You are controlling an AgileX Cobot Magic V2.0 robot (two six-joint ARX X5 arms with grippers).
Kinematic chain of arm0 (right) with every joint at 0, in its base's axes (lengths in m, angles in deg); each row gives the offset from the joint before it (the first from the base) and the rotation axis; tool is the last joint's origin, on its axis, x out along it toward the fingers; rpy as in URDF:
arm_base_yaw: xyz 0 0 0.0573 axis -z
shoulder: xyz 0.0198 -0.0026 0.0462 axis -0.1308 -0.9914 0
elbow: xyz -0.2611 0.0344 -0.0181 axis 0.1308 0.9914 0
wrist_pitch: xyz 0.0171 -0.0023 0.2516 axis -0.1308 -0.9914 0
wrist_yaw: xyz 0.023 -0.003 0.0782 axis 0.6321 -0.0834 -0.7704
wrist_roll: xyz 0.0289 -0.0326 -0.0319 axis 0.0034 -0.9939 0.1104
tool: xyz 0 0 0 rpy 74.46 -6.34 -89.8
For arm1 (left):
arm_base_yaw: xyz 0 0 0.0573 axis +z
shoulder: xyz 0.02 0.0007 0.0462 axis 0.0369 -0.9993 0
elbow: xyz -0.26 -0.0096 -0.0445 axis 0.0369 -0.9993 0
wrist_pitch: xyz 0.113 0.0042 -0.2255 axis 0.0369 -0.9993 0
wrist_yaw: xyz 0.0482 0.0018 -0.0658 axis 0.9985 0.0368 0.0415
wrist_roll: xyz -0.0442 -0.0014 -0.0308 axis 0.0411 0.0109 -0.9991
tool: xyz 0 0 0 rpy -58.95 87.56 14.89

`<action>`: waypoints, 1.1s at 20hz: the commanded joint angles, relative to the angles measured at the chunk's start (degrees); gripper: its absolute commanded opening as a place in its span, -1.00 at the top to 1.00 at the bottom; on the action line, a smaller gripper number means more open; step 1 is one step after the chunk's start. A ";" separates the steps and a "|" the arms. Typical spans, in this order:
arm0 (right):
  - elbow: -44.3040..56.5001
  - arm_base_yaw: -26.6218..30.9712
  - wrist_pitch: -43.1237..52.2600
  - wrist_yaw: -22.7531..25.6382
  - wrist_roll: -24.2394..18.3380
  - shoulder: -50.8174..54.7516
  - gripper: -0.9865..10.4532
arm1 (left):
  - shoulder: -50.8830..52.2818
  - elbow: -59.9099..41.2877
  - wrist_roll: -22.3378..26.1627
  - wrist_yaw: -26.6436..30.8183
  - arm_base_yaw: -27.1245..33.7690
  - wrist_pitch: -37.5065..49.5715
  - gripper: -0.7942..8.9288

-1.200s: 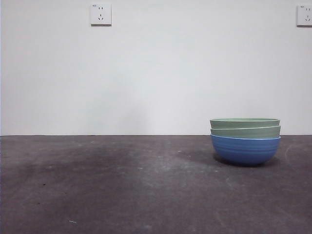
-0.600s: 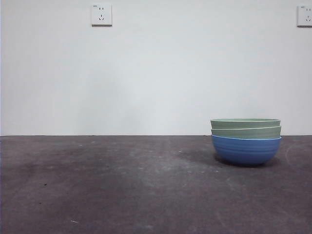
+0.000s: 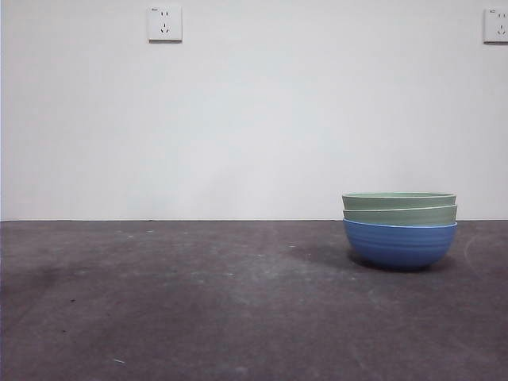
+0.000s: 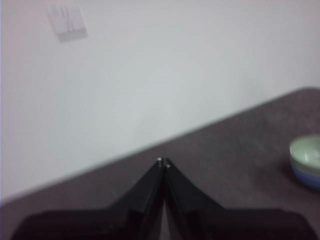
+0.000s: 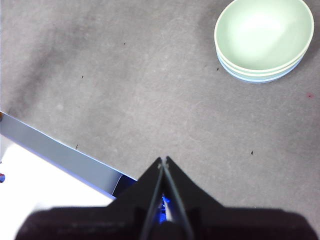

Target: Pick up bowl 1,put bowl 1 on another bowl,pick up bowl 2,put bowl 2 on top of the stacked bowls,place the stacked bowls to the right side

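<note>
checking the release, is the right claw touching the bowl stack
Apart. The right wrist view shows the right claw shut, with bare table between it and the stack.

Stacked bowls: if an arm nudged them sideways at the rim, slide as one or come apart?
Probably slides as one: the two green bowls sit deep inside the blue bowl, only their rims showing. The stacked bowls look wide and low, so tipping seems unlikely. Smooth glossy insides suggest hard, rigid walls, perhaps slippery to pinch.
</note>
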 commanded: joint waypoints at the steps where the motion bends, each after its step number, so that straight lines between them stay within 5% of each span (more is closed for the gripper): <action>1: 0.15 -0.04 -0.81 0.13 -0.31 -0.04 0.82 | 4.81 -10.56 -3.32 0.20 0.92 5.01 0.84; 5: 0.15 -0.04 -0.81 0.13 -0.31 -0.04 0.82 | 11.78 -25.62 -6.73 0.52 2.23 14.10 0.84; 11: 0.15 -0.04 -0.81 0.13 -0.31 -0.04 0.82 | 19.30 -38.27 -7.63 0.57 2.69 15.69 0.84; 22: 0.15 -0.04 -0.81 0.11 -0.31 -0.04 0.82 | 23.37 -43.69 -11.96 0.50 2.69 10.56 0.84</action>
